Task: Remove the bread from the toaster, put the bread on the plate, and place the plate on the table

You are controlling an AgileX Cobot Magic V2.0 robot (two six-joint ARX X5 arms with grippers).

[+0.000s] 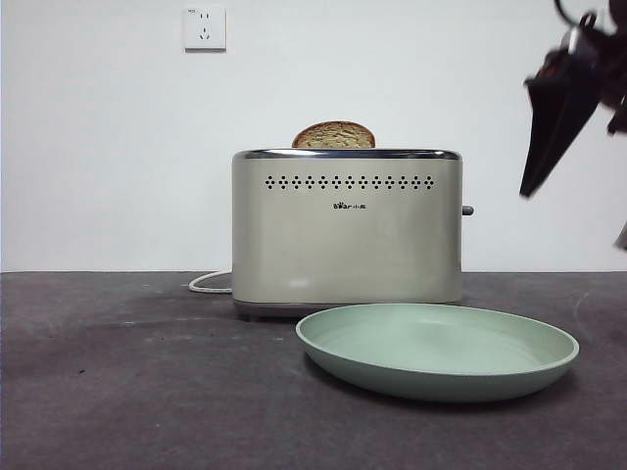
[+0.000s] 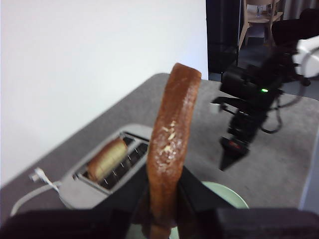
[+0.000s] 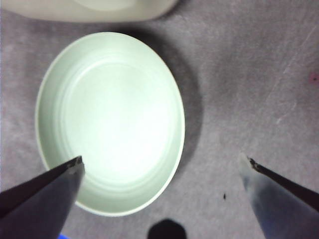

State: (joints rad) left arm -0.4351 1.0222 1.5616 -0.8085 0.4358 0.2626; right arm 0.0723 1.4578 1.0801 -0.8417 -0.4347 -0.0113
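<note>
**Slice lifted, plate waiting below**

On the grey table [image 1: 118, 372], the toaster [image 1: 348, 230] keeps a second slice [image 1: 334, 136]. The left gripper [image 2: 162, 209] clamps the bread [image 2: 172, 144] upright, above the plate [image 3: 107, 122]. The right gripper [image 3: 162, 167] hovers spread wide over it.

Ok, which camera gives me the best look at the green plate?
The right wrist view: it looks straight down on the plate, showing its whole rim and bare inside between the right pincer's open jaws. The front view shows the plate whole but edge-on. The left wrist view shows only a sliver behind the held bread.
</note>
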